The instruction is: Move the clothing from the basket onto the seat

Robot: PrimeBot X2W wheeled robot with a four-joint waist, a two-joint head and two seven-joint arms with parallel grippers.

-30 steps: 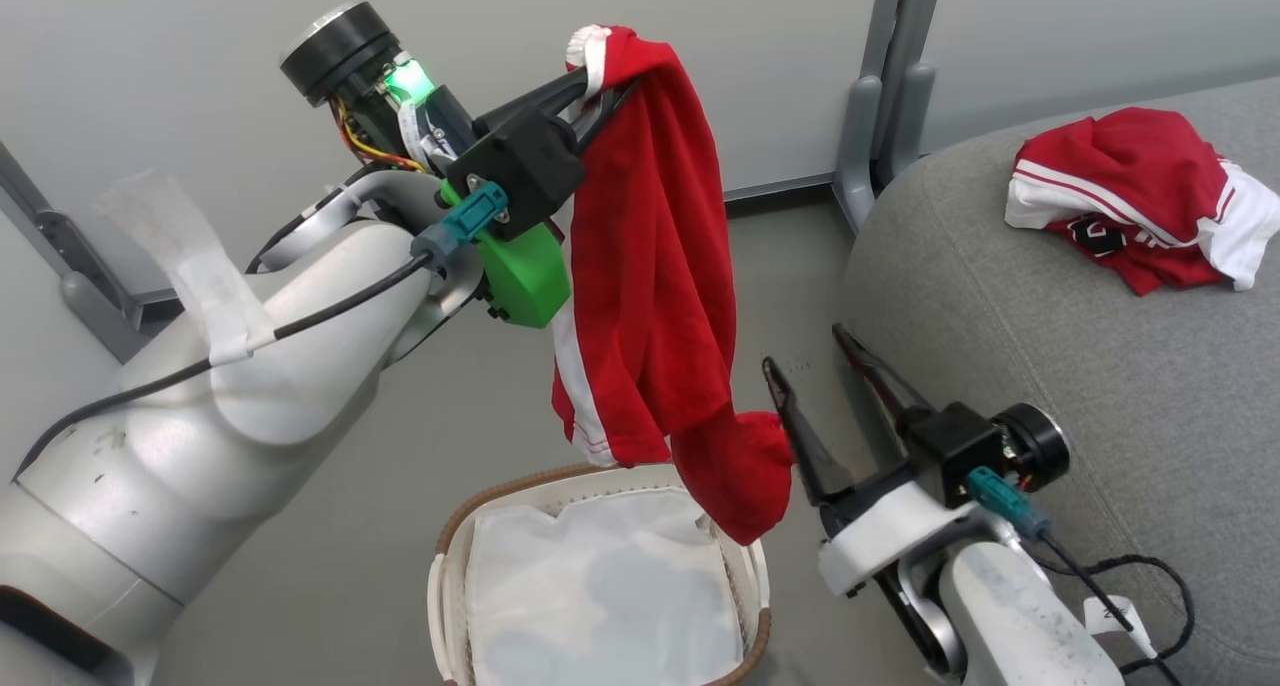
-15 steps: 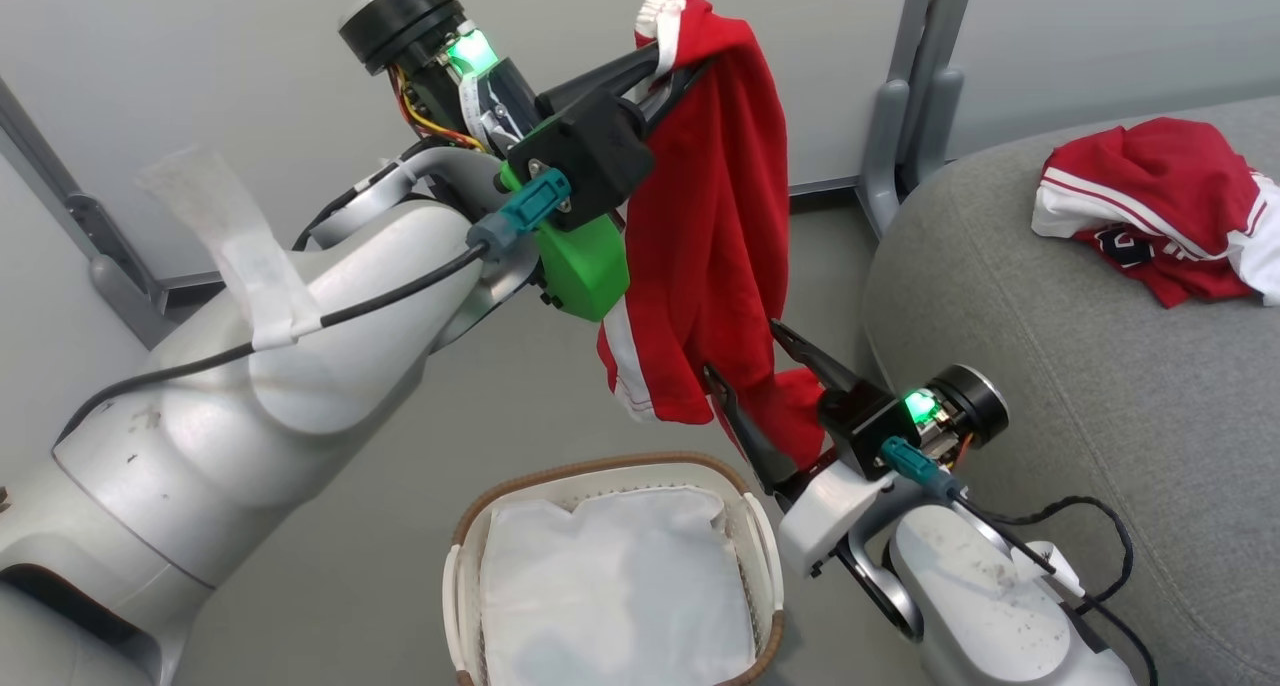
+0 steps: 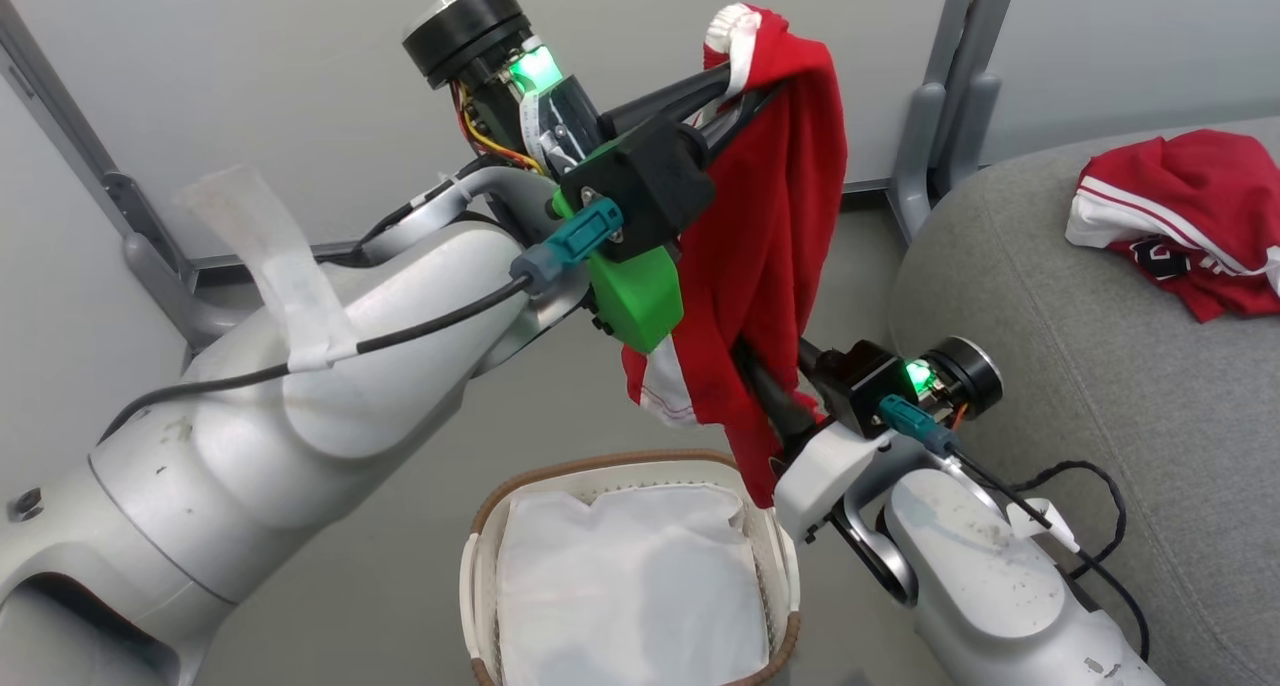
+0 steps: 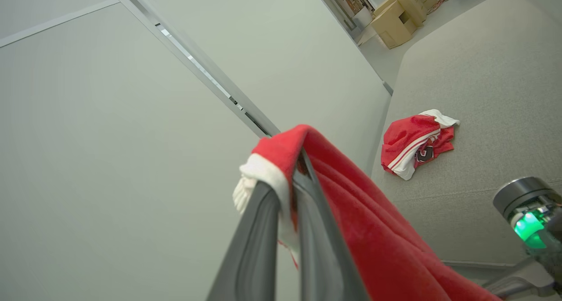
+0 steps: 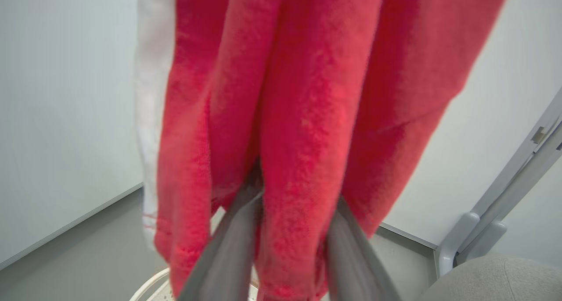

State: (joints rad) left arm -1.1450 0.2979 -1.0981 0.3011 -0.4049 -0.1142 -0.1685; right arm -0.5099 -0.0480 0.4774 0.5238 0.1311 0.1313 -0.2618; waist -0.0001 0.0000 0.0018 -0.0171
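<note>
- Pinching the white-trimmed edge of the red garment (image 3: 780, 216), the left gripper (image 3: 740, 71) is clamped tight on the cloth and holds it high. The garment hangs free in long folds, its lower end over the far rim of the basket (image 3: 480, 556).
- Reaching up from below, the right gripper (image 5: 294, 195) has one finger on each side of a hanging fold near the garment's lower end. Its jaws stand partway in with fabric between them; I cannot tell whether they are pinching it yet.
- Standing on the floor (image 3: 400, 446), the basket is near the rounded edge of the seat (image 3: 1050, 386). Inside it I can make out the white liner (image 3: 630, 586) and no red cloth.
- Lying crumpled on the seat, the other red garment (image 3: 1190, 221) is well back from that rounded edge and well apart from both grippers.
- Judging progress: one piece looks delivered, the second is out of the basket and in the air, and the basket seems emptied. What is left, by my reading, is to carry the hanging piece over the rounded edge and lay it on the seat.
- Noting what is hard to see:
  - The right gripper's fingertips are buried in the folds.
  - The right wrist view is soft and blurred up close.
  - The basket's near end is cut off at the bottom of the head view, so a small piece there or under the liner cannot be ruled out.
  - The lettering on the other red garment is too small to read.
</note>
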